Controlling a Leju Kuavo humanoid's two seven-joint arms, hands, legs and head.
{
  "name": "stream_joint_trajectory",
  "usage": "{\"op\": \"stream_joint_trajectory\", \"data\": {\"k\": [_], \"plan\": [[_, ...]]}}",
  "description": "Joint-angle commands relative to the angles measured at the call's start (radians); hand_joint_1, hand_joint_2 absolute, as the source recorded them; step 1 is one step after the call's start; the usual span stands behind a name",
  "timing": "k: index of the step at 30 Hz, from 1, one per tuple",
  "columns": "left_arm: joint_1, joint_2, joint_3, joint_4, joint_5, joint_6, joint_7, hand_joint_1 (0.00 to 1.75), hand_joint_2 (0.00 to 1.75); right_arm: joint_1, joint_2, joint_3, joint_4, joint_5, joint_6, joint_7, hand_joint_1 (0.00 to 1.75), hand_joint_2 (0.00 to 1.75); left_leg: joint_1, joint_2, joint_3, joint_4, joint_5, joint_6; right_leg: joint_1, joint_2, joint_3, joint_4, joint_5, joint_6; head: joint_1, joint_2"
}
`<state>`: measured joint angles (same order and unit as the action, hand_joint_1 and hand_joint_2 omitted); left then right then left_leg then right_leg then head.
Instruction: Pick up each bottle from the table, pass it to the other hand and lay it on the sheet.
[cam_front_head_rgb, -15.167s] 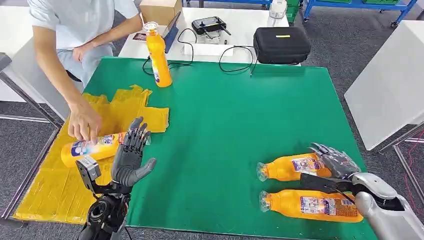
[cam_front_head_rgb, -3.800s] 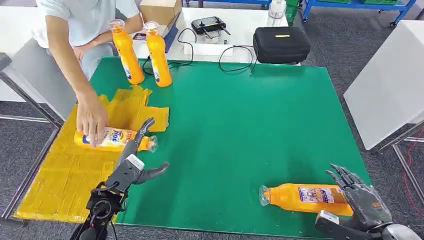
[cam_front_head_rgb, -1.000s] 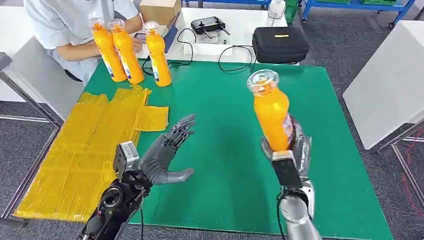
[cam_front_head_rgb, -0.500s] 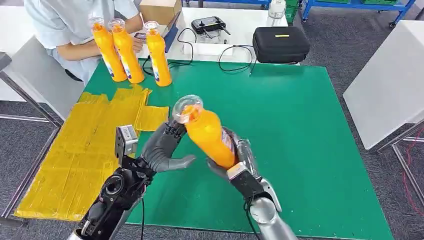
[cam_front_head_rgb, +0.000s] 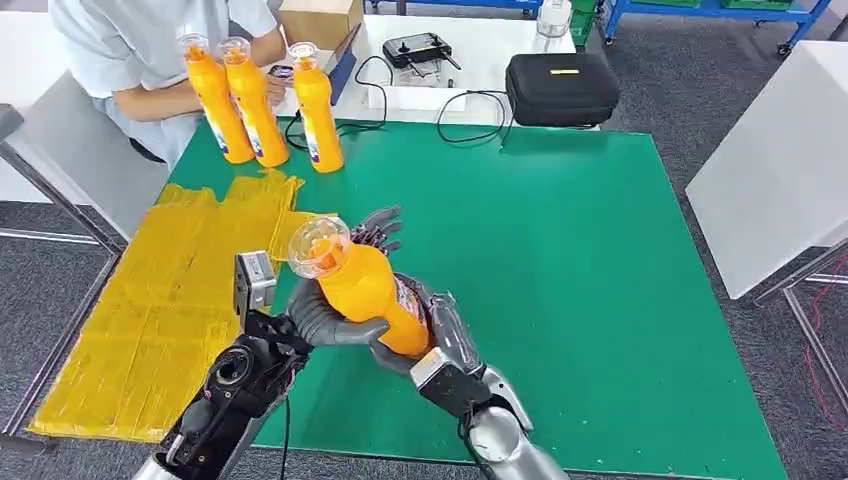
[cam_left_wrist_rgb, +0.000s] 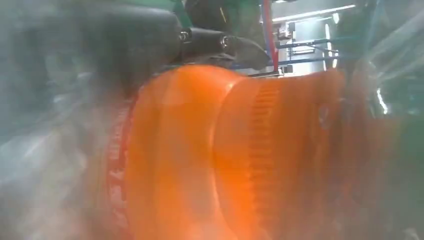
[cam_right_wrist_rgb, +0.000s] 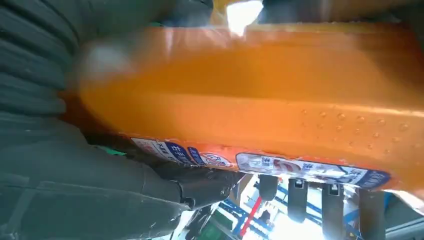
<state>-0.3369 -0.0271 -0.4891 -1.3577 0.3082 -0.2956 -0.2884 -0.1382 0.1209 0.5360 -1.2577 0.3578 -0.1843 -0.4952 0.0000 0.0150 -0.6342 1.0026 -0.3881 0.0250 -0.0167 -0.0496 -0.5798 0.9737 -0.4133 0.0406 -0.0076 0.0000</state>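
Note:
An orange bottle (cam_front_head_rgb: 368, 292) with a clear cap is tilted, cap up and to the left, above the green table (cam_front_head_rgb: 560, 230). My right hand (cam_front_head_rgb: 443, 335) grips its lower body from below. My left hand (cam_front_head_rgb: 335, 318) cups it from the left: the palm is against the bottle, the thumb lies under it, and the fingers (cam_front_head_rgb: 378, 228) are spread behind it, not wrapped round. The bottle (cam_left_wrist_rgb: 225, 160) is a close orange blur in the left wrist view. In the right wrist view its labelled side (cam_right_wrist_rgb: 280, 100) lies across my right hand (cam_right_wrist_rgb: 65, 170). The yellow sheet (cam_front_head_rgb: 150, 310) lies on the table's left part.
Three more orange bottles (cam_front_head_rgb: 213, 100) (cam_front_head_rgb: 253, 105) (cam_front_head_rgb: 317, 110) stand upright at the table's far left corner, in front of a seated person (cam_front_head_rgb: 150, 50). Behind the table are a black case (cam_front_head_rgb: 563, 88), a controller (cam_front_head_rgb: 420, 48) and cables. A white table (cam_front_head_rgb: 780, 170) stands at the right.
My right hand has carried the bottle from mid-table to the left into my left palm. The left hand has moved up and to the right, its thumb now under the bottle.

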Motion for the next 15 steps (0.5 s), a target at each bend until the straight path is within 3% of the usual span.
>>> {"op": "stream_joint_trajectory", "data": {"k": [1, 8, 9, 10, 12, 15], "plan": [[-0.055, 0.011, -0.041, 0.098, 0.001, 0.010, 0.009, 0.00, 1.75, -0.044, -0.009, 0.100, 0.053, 0.006, 0.005, -0.006, 1.75, 1.75, 0.001, 0.000, 0.002, 0.000, -0.001, -0.001, 0.001, 0.003, 0.002, 0.000, -0.001, -0.001, 0.000, 0.000], [-0.046, -0.001, -0.024, 0.104, 0.009, 0.037, 0.002, 0.00, 1.75, -0.048, -0.017, 0.113, 0.066, -0.006, 0.002, 0.002, 1.75, 1.75, 0.001, 0.000, 0.003, 0.000, -0.002, -0.001, 0.001, 0.004, 0.003, -0.001, -0.001, -0.002, 0.000, 0.000], [-0.040, -0.012, -0.009, 0.104, 0.019, 0.061, -0.002, 0.19, 1.75, -0.047, -0.019, 0.114, 0.069, -0.009, -0.004, 0.004, 1.73, 1.75, 0.001, 0.000, 0.003, 0.000, -0.001, -0.001, 0.001, 0.004, 0.003, -0.001, -0.001, -0.001, 0.000, 0.000], [-0.035, -0.019, 0.001, 0.103, 0.027, 0.075, -0.005, 1.59, 1.75, -0.047, -0.020, 0.115, 0.070, -0.009, -0.008, 0.006, 1.75, 1.75, 0.001, 0.000, 0.002, 0.000, -0.001, -0.001, 0.000, 0.003, 0.002, -0.001, -0.001, -0.001, 0.000, 0.000], [-0.029, -0.028, 0.015, 0.096, 0.038, 0.104, -0.009, 1.75, 1.75, -0.046, -0.022, 0.114, 0.074, -0.010, -0.016, 0.009, 1.75, 1.75, 0.001, 0.000, 0.002, 0.000, -0.001, -0.001, 0.000, 0.002, 0.002, -0.001, -0.001, -0.001, 0.000, 0.000], [-0.026, -0.033, 0.030, 0.090, 0.050, 0.143, -0.009, 1.75, 1.75, -0.046, -0.024, 0.112, 0.080, -0.013, -0.029, 0.013, 1.75, 1.75, 0.001, 0.000, 0.002, 0.000, -0.001, -0.001, 0.001, 0.003, 0.003, -0.001, -0.001, -0.001, 0.000, 0.000]]}}
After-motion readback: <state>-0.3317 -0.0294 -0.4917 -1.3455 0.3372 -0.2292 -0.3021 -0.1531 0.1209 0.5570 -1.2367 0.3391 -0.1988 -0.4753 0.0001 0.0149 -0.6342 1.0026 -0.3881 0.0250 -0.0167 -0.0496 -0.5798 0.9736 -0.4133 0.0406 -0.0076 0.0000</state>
